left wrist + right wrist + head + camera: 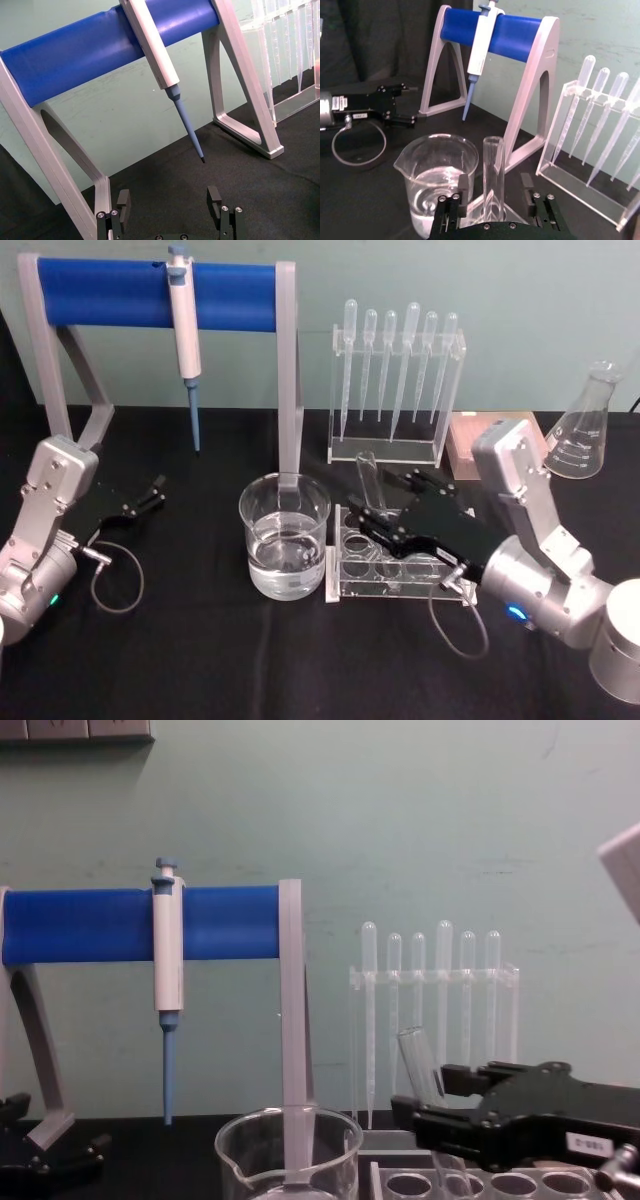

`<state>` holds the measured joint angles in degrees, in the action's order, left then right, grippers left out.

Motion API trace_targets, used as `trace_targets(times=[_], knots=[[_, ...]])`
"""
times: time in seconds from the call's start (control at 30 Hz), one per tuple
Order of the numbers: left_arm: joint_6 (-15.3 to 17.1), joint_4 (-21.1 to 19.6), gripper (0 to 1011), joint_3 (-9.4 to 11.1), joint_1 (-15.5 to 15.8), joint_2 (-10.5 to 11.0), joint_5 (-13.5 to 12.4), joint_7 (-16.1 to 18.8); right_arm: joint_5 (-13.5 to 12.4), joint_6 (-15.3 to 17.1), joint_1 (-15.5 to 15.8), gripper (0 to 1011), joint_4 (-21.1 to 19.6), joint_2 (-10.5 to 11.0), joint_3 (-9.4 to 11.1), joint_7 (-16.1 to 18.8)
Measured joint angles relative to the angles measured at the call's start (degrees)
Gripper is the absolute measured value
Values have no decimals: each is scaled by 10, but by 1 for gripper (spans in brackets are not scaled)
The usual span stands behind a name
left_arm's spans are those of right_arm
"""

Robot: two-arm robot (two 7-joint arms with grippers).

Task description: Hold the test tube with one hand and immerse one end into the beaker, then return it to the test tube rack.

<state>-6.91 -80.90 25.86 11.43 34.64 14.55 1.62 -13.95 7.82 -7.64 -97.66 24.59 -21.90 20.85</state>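
The black table (200, 660) carries, from largest down: the blue-barred stand (155, 295) with the pipettor (184, 315) hung on it, the pipette rack (395, 390) behind, the beaker (284, 535) part-filled with clear liquid, and the ringed tube rack (395, 562) just to the right of the beaker.

The right gripper (496, 192) is positioned over the tube rack, reaching in from the right. The left gripper (148, 494) is parked well to the left, fingers spread wide with nothing between them, pointed toward the stand.

The test tube (493, 175) stands in the rack, long axis near upright with a slight lean, open mouth upward. In the right wrist view the tube is seen between the two fingers (463, 189), roughly centred, with a gap visible on each side; the jaws are judged parted and no longer closed on the glass.

The right arm is plainly the nearer one. The beaker lies just left of the tube, apart from the rack.

Judgement: releasing the tube into the rack is the step in hand; drawing the hand back clear of the glass would then be required.
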Motion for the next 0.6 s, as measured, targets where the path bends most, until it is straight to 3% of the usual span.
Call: trace_targets(times=[0.2,0.33,0.43,0.6], knots=[[0,0,1000,0,0,0,0,0,1,37,37,829,-54,31,20,-4],[0,0,1000,0,0,0,0,0,-5,54,74,916,-96,57,56,-14],[0,0,1000,0,0,0,0,0,-8,54,93,1000,-102,65,86,-29],[0,0,1000,0,0,0,0,0,5,35,103,1003,-73,54,122,-66]])
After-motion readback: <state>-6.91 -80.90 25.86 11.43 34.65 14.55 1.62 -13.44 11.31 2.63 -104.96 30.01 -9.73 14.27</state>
